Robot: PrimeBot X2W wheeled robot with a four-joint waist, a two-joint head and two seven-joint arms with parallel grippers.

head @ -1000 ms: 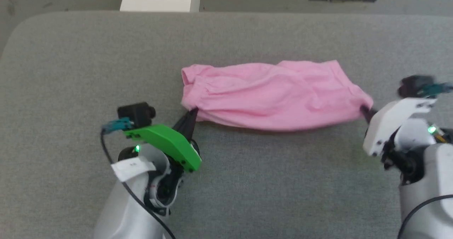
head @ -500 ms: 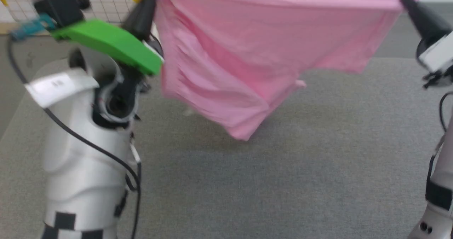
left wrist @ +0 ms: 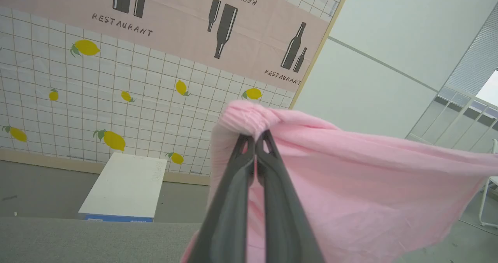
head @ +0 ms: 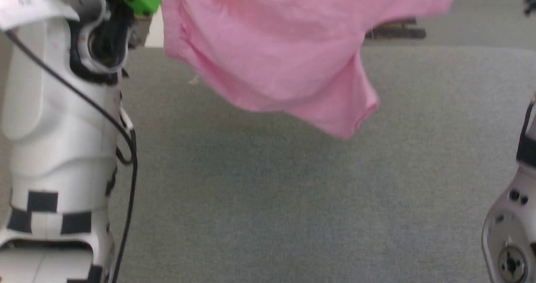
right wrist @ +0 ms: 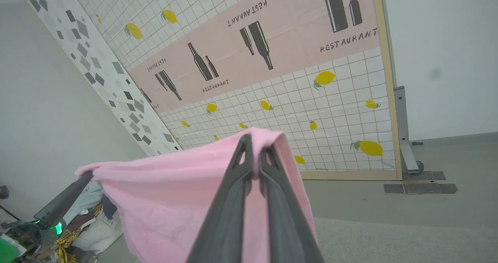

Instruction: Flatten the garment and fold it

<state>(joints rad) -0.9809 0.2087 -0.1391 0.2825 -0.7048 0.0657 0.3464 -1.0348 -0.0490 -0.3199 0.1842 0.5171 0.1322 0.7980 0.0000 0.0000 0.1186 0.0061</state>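
Head view showed you the garment [head: 276,57] hanging above the tabletop [head: 268,199], its long axis spanning left fingers [left wrist: 229,216] to right fingers [right wrist: 225,216], both clenched on it.

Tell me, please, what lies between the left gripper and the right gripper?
The pink shorts span it: the left gripper and the right gripper each pinch one end. The right wrist view shows the whole stretch.

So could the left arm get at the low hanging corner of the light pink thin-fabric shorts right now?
Probably not. The left claw is shut on an upper corner of the light pink shorts, holding them up with the right claw; it would have to let go first.
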